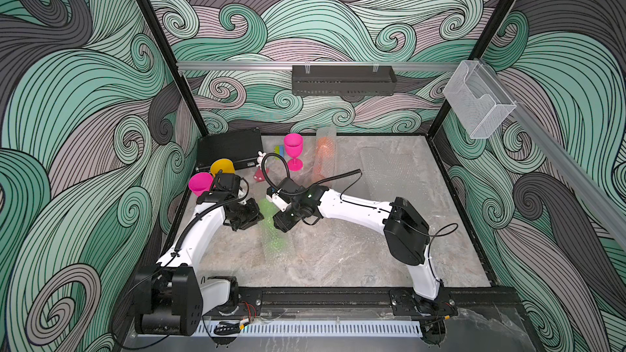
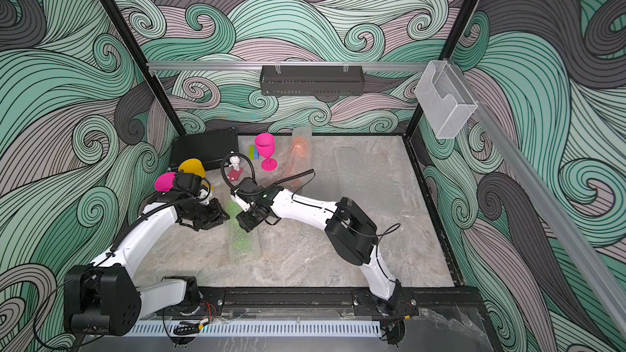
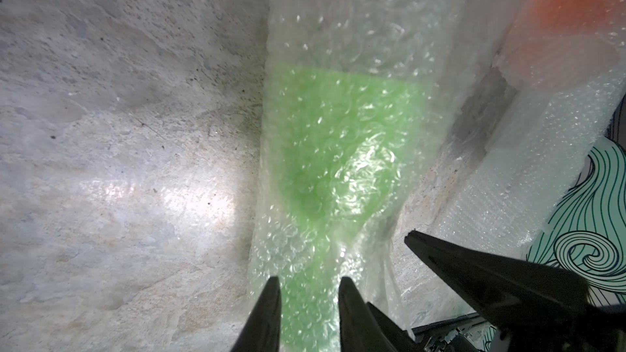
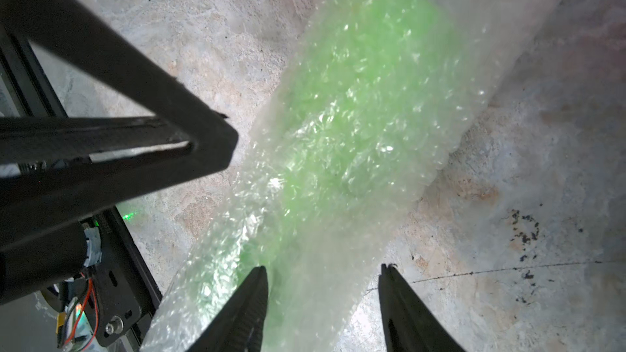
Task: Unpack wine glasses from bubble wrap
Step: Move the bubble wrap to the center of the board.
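On the counter, near its middle, a bubble wrap tube is laid flat with the green glass wrapped inside. The stem end is pinched by the left gripper. The right gripper is spread open astride the tube. If pulled unevenly, the glass may be dragged along or the wrap torn.

Five goblets: one pink, a second pink, one yellow, one green, one orange. Two wrap tubes: green's tube in the left tool, orange's tube beyond the right tool. At least one flat sheet. One rabbit, one block.
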Motion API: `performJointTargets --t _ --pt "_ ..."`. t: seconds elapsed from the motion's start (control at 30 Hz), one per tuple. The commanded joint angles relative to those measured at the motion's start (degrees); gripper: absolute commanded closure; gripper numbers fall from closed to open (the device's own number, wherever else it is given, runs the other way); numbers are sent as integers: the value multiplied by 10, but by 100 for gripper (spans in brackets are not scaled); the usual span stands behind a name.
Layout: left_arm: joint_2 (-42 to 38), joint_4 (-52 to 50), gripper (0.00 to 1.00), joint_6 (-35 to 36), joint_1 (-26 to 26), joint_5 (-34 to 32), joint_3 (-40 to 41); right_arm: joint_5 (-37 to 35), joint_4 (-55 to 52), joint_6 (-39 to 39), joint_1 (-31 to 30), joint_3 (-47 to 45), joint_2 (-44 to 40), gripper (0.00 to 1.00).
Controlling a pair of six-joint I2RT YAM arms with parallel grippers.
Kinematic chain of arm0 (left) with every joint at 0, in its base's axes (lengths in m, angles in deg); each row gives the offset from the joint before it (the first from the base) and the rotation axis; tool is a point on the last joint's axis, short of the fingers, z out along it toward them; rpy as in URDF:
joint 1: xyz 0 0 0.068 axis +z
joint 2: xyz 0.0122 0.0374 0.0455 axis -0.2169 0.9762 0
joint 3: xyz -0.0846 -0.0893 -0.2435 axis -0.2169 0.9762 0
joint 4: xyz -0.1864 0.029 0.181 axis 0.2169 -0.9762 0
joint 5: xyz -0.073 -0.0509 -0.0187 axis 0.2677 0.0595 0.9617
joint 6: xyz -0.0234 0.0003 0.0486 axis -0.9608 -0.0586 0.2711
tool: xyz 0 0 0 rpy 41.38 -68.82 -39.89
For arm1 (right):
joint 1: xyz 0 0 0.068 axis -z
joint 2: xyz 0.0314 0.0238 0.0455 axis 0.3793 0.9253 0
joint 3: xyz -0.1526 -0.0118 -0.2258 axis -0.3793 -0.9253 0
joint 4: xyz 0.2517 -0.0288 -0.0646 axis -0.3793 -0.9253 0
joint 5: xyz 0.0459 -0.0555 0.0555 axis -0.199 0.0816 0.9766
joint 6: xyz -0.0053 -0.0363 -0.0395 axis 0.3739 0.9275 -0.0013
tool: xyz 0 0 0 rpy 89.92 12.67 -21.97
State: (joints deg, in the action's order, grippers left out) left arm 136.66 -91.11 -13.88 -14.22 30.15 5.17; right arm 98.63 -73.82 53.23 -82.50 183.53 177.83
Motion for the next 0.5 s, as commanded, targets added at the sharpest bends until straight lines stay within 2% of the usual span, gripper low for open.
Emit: performJointTargets --t 0.0,0.27,0.37,0.47 --pt "-9 -2 71 -7 5 11 -19 -20 -18 3 -2 21 8 55" --pt "-9 5 71 -7 5 34 -16 -27 -17 -1 -1 8 -2 86" --pt "-9 13 71 -7 5 50 -14 -24 -11 -2 1 0 -8 93" --pt "-9 20 70 -7 5 63 -11 -26 -9 -6 5 -9 -20 97"
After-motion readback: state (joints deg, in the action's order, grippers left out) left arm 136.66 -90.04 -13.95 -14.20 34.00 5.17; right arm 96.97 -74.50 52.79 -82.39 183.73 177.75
